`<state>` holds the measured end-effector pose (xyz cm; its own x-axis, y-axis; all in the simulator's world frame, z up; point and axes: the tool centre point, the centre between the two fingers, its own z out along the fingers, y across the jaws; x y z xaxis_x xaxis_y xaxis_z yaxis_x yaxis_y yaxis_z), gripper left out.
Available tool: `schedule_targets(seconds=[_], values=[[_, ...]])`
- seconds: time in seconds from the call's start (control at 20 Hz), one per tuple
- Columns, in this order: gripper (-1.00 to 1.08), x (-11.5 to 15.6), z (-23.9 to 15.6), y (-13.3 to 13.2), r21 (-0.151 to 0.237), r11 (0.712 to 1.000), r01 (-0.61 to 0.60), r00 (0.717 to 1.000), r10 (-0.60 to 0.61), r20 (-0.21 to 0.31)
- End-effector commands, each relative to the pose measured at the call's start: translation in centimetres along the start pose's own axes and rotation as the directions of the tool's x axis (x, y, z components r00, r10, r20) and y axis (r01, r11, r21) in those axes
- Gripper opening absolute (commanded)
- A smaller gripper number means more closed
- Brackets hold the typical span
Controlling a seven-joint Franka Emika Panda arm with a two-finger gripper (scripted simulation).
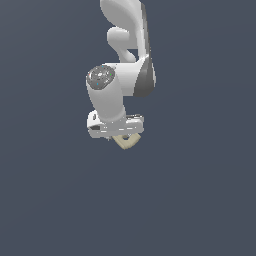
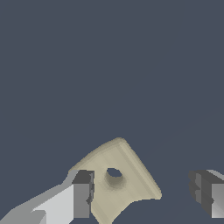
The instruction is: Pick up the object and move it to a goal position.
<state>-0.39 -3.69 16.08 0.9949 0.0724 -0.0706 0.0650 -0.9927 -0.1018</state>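
Observation:
The object, a pale beige flat square block (image 2: pixel 127 175) with rounded corners and a small round centre hole, lies between my fingers in the wrist view. My gripper (image 2: pixel 144 192) is open, its jaws set wide apart. One fingertip (image 2: pixel 83 192) is right beside the block's edge; the other fingertip (image 2: pixel 205 192) stands well apart from it. In the exterior view the block (image 1: pixel 126 142) shows just under the gripper (image 1: pixel 122 136), partly hidden by the hand. I cannot tell whether the block rests on the ground.
The white arm (image 1: pixel 125 60) comes down from the top of the exterior view. Around it there is only a plain dark blue-grey surface (image 1: pixel 200 200). No goal marker shows.

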Motion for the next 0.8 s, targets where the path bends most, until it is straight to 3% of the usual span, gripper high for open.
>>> schedule_targets(seconds=[0.0, 0.4, 0.75], values=[[0.68, -0.6, 1.0, 0.7, 0.036, 0.999, 0.024, 0.999, -0.025, 0.028], [0.68, -2.5, 4.2, 2.7, 0.183, 0.978, 0.102, 0.989, -0.120, 0.090], [0.68, -4.1, 6.5, 3.9, 0.330, 0.929, 0.165, 0.974, -0.206, 0.095]])
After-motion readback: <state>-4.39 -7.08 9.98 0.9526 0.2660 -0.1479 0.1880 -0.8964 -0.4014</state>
